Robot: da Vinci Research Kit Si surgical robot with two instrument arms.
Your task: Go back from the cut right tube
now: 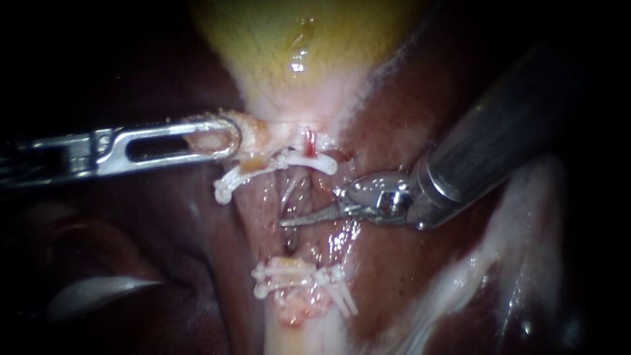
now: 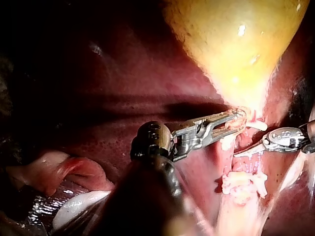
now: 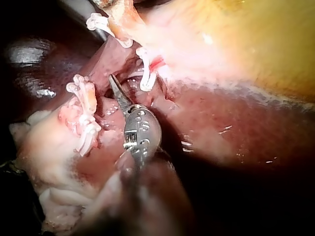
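The yellow gallbladder (image 1: pixel 296 52) narrows to a pale neck. My left instrument (image 1: pixel 227 138) comes in level from the left, its slotted jaws shut on tissue at that neck; the left wrist view shows the same hold (image 2: pixel 236 120). Below the neck, white clips (image 1: pixel 309 161) sit on the upper stumps, one with a red end (image 1: pixel 309 141). More white clips (image 1: pixel 282 276) hold the lower stump. My right instrument (image 1: pixel 289 222) lies in the gap between the two clip groups, its thin curved blades shut and empty, also visible in the right wrist view (image 3: pixel 114 83).
Dark red liver (image 1: pixel 407 276) surrounds the site. A pale band of tissue (image 1: pixel 499 250) runs down under the right shaft. A whitish glistening fold (image 1: pixel 98 292) lies low on the left, under the left shaft.
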